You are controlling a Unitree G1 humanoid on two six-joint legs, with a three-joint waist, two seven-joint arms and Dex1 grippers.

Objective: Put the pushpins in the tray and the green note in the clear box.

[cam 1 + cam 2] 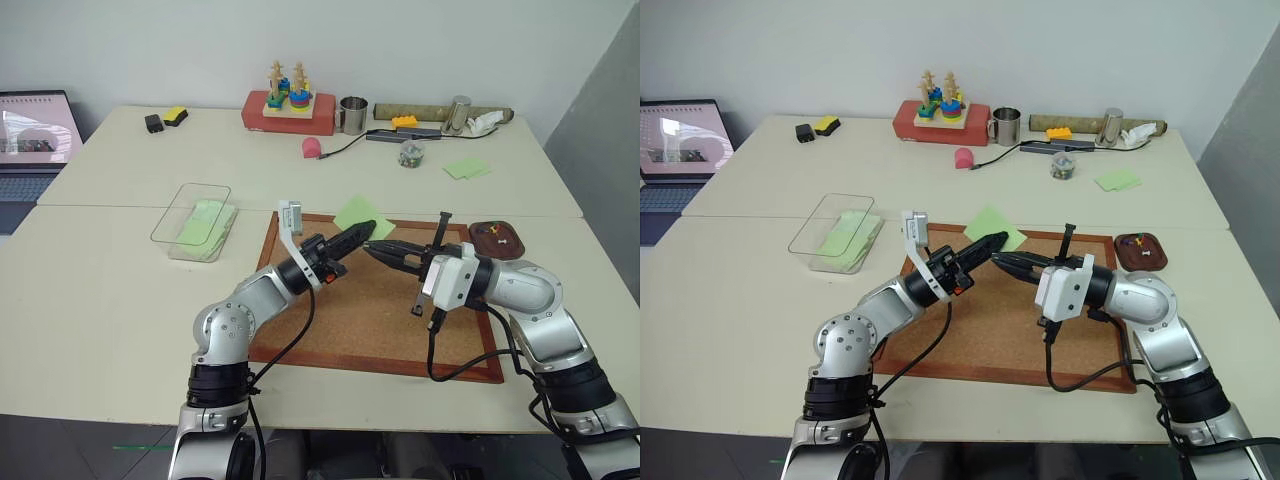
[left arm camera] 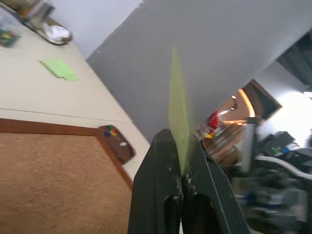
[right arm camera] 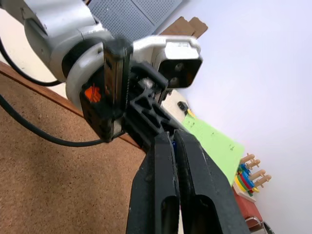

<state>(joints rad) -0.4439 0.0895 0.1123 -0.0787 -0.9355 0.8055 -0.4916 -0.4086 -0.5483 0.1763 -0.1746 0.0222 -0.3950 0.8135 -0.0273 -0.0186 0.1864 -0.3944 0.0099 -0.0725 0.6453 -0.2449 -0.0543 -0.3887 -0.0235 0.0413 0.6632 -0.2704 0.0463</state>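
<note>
Between the left gripper's clamped black fingers sits one thin light-green paper note, lifted above the cork board. The hold is at an edge, so the sheet could slip or fold on its way to the one clear plastic box, well off to that gripper's left. The right gripper, shut with a small blue speck between its tips, meets it tip to tip. Beyond it, one reddish-brown tray holds about three pushpins.

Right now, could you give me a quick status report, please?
Left gripper shut on green note. Right gripper shut, close beside it above cork board. Clear box to the left, path open.
</note>
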